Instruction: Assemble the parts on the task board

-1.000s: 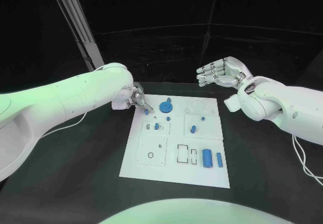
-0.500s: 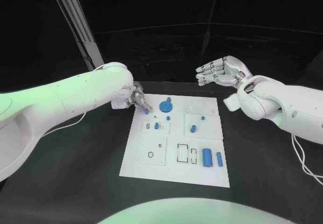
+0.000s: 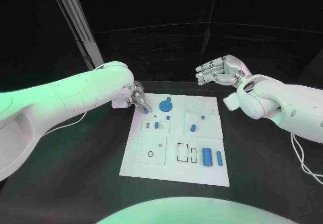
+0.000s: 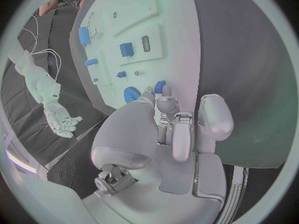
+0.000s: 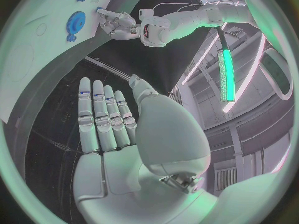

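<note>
White flat task board [image 3: 151,165] mid matte black worktop [image 3: 74,186]. Left hand [image 3: 137,99] at board's far left corner pinches small blue part [image 3: 146,111]. Toothed blue gear [image 3: 165,108] just beside. Right hand [image 3: 219,71] released, fingers apart, above far edge.

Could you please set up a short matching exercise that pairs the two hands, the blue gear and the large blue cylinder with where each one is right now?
Column one:
1. left hand
2. right hand
3. blue gear
4. large blue cylinder

Column two:
A. on the near part of the task board
B. holds a small blue part at the board's far left corner
C. raised beyond the board, holding nothing
D. on the far part of the board, beside the left hand

Pairs: 1-B, 2-C, 3-D, 4-A
</note>
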Robot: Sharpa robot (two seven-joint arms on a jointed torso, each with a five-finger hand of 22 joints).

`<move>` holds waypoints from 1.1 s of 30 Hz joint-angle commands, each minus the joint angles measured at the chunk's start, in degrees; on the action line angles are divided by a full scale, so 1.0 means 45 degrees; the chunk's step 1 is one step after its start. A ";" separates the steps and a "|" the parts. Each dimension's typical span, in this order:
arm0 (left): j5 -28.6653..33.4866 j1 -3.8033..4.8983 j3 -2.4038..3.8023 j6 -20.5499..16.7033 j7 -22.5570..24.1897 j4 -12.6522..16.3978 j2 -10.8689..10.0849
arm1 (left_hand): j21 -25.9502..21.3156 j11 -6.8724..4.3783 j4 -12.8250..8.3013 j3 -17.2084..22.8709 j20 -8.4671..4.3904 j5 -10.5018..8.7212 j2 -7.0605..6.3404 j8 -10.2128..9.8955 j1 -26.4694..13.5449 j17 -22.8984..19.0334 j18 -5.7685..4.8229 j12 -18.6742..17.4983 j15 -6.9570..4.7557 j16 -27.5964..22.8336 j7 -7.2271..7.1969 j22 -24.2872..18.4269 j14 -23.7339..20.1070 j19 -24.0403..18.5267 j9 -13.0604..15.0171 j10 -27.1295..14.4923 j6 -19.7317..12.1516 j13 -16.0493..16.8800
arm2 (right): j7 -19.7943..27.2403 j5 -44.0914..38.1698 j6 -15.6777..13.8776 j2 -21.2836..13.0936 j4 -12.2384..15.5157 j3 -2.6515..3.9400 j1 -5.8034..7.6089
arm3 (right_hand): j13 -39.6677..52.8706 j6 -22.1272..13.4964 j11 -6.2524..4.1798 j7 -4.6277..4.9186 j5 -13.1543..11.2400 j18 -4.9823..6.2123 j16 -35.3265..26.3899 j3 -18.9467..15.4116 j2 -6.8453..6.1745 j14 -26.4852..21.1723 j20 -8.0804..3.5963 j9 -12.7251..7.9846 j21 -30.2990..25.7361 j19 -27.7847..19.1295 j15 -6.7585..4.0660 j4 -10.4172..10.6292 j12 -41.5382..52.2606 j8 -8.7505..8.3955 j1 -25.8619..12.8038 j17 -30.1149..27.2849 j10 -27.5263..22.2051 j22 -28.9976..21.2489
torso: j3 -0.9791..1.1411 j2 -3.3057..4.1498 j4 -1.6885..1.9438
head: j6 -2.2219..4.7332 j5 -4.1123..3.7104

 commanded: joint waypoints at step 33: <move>-0.0089 0.0032 0.0005 -0.2158 0.1387 0.3331 -0.2159 | 0.0185 -0.0118 -0.2252 0.5792 -0.0054 0.0025 -0.1175 -0.0093 0.0083 0.3355 0.0073 -0.0497 -0.0145 0.0089 -0.0063 0.0367 0.1348 0.0145 0.0639 0.0529 0.0149 -0.0267 | 0.0199 -0.0014 0.0223 0.0043 -0.0184 0.0007 0.0022 | -0.0014 0.0030 -0.0041 0.0067 0.0006 0.0156 0.0088 0.0004 0.0121 -0.0024 -0.0002 -0.0020 -0.0084 0.0106 -0.0012 -0.0070 0.0071 -0.0030 -0.0072 -0.0026 -0.0105 0.0012 | 0.0005 -0.0027 0.0043 | -0.0185 0.0236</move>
